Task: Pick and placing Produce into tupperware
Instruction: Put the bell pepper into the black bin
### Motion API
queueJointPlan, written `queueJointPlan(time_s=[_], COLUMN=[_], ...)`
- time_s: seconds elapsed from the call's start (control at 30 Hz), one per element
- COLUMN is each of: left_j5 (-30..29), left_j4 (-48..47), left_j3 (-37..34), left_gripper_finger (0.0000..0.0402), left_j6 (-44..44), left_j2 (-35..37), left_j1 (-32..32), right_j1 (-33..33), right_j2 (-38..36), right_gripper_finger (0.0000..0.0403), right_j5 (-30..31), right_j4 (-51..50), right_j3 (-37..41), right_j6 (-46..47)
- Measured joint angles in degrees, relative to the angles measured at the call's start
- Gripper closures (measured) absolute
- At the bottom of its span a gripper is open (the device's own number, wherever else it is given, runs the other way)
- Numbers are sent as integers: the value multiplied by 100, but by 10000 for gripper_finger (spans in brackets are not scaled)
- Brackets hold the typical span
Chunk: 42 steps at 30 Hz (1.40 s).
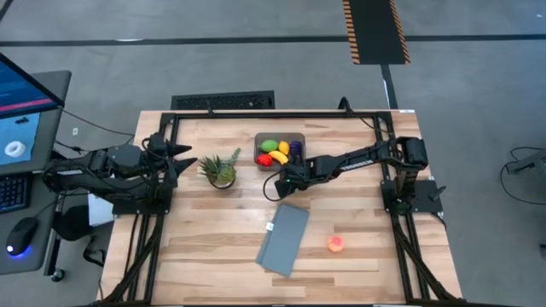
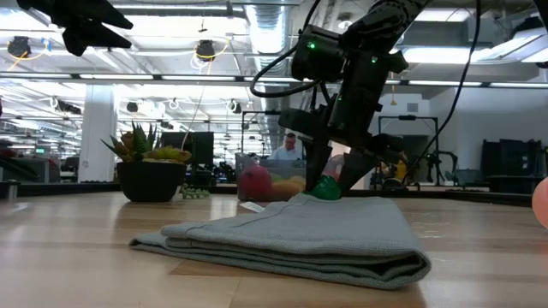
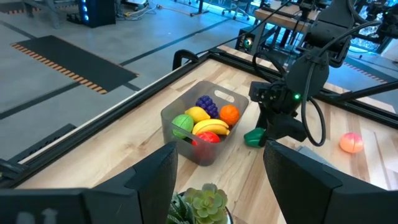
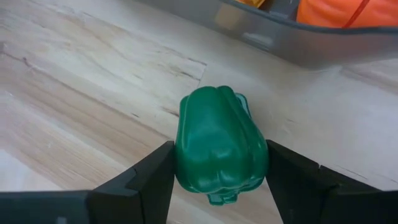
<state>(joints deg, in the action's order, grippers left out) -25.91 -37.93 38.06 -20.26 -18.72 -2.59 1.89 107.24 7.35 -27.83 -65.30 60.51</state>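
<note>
My right gripper [image 1: 278,187] is low over the table, just near of the tupperware [image 1: 280,152], and is shut on a dark green toy pepper [image 4: 221,149]. The smoky-grey tub holds light green, red, yellow, purple and orange produce [image 3: 205,121]. A pink-orange toy fruit [image 1: 336,245] lies alone on the wood toward the near right. My left gripper [image 1: 183,159] is open and hovers at the table's left side, beside the potted plant [image 1: 220,170]. My right gripper pinches the green pepper's two sides [image 4: 186,155] between its fingers [image 4: 152,177]. The fingers come from above, slanting down from the table's right. The pepper [image 2: 325,189] sits at the fingertips at about table height; whether it rests on the wood, I cannot tell.
A folded grey-blue cloth [image 1: 284,237] lies near of the right gripper, close to the pepper. The spiky plant in its small pot stands left of the tub. A black frame [image 1: 256,115] runs along the table's far edge and sides. Bare wood [image 1: 205,230] lies at the near left.
</note>
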Motion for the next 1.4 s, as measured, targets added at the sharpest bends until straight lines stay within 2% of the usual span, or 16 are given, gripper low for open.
queueJointPlan(time_s=[0.73, 1.4], left_j5=[-2, -2], left_j4=[0, 3], left_j3=[0, 0], left_gripper_finger=[175, 175], left_j6=[-4, -6], left_j2=[0, 0], left_j1=[0, -2], right_j1=[-195, -388], right_j2=[-52, -55], right_gripper_finger=[156, 157], right_j5=[19, 175], right_j4=[46, -300], right_j3=[-16, -703], right_j6=[160, -100])
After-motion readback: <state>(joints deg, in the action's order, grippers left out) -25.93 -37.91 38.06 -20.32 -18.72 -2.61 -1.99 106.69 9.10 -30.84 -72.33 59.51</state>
